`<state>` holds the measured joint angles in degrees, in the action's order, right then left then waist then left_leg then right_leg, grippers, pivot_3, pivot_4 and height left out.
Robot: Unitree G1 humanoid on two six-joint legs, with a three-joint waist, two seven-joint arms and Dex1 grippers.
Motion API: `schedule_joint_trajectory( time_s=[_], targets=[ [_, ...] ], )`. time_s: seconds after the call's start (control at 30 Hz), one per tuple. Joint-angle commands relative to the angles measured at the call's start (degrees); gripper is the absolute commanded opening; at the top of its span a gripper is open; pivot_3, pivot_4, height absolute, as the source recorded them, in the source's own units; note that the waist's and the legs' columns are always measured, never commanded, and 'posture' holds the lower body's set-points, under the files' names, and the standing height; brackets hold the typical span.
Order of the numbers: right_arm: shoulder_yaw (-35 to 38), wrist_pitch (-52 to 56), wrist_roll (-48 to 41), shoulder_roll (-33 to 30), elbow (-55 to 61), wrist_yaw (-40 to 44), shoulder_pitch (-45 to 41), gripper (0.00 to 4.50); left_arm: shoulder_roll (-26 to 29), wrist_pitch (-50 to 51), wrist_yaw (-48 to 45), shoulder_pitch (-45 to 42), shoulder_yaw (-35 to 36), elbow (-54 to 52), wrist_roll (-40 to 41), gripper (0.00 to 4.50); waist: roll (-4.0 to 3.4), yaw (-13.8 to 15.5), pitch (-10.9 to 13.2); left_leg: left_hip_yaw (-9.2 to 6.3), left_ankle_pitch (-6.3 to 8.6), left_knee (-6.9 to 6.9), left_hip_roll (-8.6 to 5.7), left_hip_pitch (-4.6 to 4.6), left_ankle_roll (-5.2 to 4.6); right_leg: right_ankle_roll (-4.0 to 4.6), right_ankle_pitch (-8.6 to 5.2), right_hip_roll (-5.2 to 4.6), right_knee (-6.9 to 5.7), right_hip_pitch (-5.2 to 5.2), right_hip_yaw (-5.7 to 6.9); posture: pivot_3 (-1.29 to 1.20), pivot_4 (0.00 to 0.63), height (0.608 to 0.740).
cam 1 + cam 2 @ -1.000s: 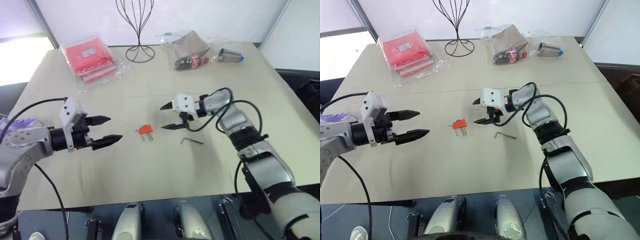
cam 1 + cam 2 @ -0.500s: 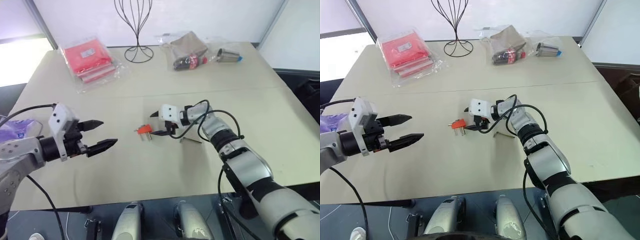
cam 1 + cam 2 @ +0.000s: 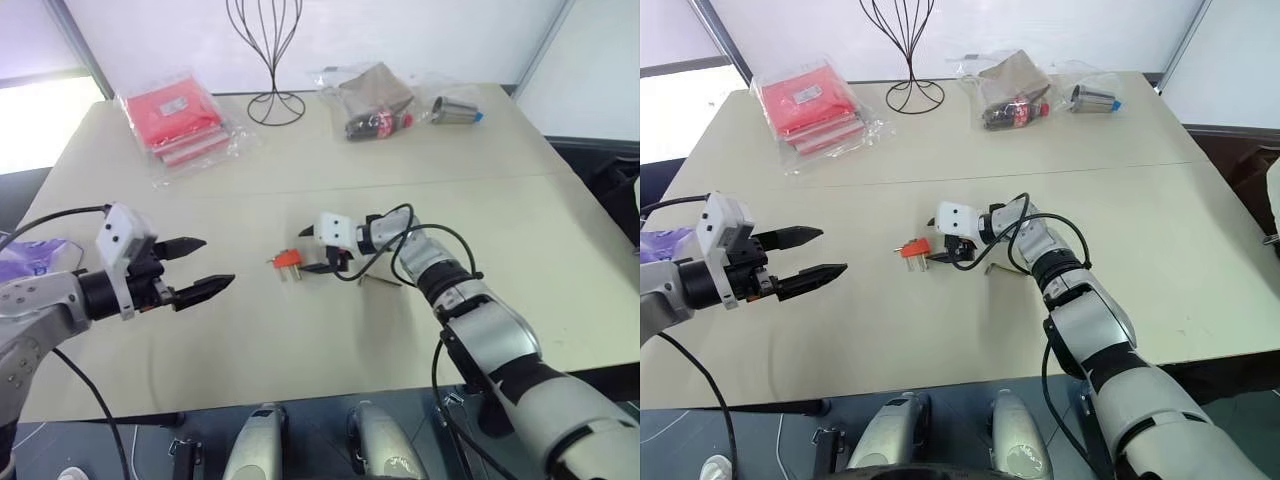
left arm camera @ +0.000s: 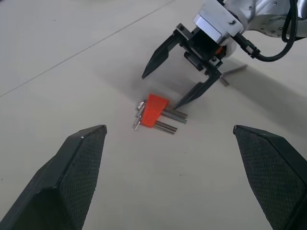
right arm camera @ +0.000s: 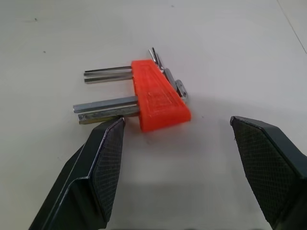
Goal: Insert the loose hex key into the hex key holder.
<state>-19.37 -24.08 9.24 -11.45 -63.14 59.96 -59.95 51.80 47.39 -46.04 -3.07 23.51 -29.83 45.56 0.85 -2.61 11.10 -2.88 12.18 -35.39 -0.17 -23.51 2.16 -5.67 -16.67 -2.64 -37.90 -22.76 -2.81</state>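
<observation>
Orange holder flat on the counter, facing the right gripper, fingers spread and empty, one tip beside its keys; loose key behind, partly hidden by that gripper and cable; left gripper well apart, fingers wide, empty.

No words or numbers can be read anywhere here. The red packets near the far left corner of the table have a small white label on top, but its print is too tiny to make out. The bag by the far edge holds something red and dark with marks that look like a label, and those are too blurry to read as well. The orange hex key holder shows a faint raised pattern on its face, but no letters can be told from it.
</observation>
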Motion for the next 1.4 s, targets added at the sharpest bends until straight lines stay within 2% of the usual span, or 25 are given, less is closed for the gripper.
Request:
schedule_joint_trajectory(
  time_s=[0.03,0.23,0.87,0.93,1.1,1.27,1.37,1.4],
  targets=[
    [1.22,0.26,-0.94,1.15,2.16,0.54,0.31,3.66,0.9,-0.55,-0.12,-0.19,0.65,-1.15,0.18,4.43,0.0,0.0,0.0,-0.01,0.0,0.0,0.0,0.0,0.0,0.0,0.0,0.0,0.0,0.0,0.0,0.0,0.15,0.74],
    [1.61,1.76,-1.11,2.49,2.36,0.11,0.75,3.66,0.99,-0.86,-0.18,0.06,0.54,-1.3,-0.23,4.43,0.0,-0.01,0.0,-0.01,0.0,0.01,0.0,0.01,0.01,0.0,0.0,0.0,-0.01,0.0,0.0,0.0,0.15,0.74],
    [1.34,4.1,1.4,1.34,-3.1,-1.6,1.18,3.66,0.35,-1.78,0.97,-0.78,-0.46,-1.46,-0.78,4.43,0.01,0.1,-0.01,-0.05,-0.06,0.01,-0.02,0.11,0.1,0.01,0.0,-0.01,-0.07,0.09,0.0,0.0,0.15,0.74],
    [1.21,4.12,1.89,1.41,-3.87,-2.0,1.13,3.1,0.32,-1.88,1.18,-0.61,-0.27,-1.62,-0.82,4.5,0.01,0.1,-0.02,-0.06,-0.07,0.01,-0.02,0.14,0.11,0.01,0.0,-0.01,-0.07,0.13,0.01,0.0,0.15,0.74],
    [0.9,4.12,2.39,1.98,-5.1,-2.01,1.22,1.02,0.33,-2.19,1.84,-0.06,0.61,-1.91,-1.0,4.5,0.01,0.09,-0.03,-0.09,-0.11,0.0,-0.02,0.35,0.18,0.05,0.02,0.01,-0.1,0.33,0.02,0.0,0.15,0.74],
    [0.67,3.51,2.83,2.11,-5.25,-2.62,1.18,1.03,0.35,-2.34,2.27,-0.18,1.27,-1.6,-0.8,4.5,0.01,0.04,-0.04,-0.13,-0.12,0.01,-0.02,0.47,0.2,0.07,0.01,0.02,-0.1,0.45,0.04,0.0,0.15,0.74],
    [-0.05,-0.39,4.46,0.98,-3.38,-5.98,1.27,1.03,0.24,-2.76,2.38,-0.82,0.71,-0.77,-0.99,4.5,0.01,0.04,-0.04,-0.13,-0.12,0.01,-0.01,0.47,0.2,0.07,0.01,0.03,-0.1,0.44,0.04,0.0,0.15,0.74],
    [-0.89,-3.46,6.64,-0.37,-1.32,-9.93,1.36,1.03,-0.22,-2.88,2.45,-1.85,-0.08,0.08,-0.82,4.5,0.01,0.09,-0.04,-0.13,-0.12,0.01,-0.01,0.47,0.2,0.07,0.02,0.03,-0.1,0.44,0.04,0.0,0.15,0.74]
  ],
)
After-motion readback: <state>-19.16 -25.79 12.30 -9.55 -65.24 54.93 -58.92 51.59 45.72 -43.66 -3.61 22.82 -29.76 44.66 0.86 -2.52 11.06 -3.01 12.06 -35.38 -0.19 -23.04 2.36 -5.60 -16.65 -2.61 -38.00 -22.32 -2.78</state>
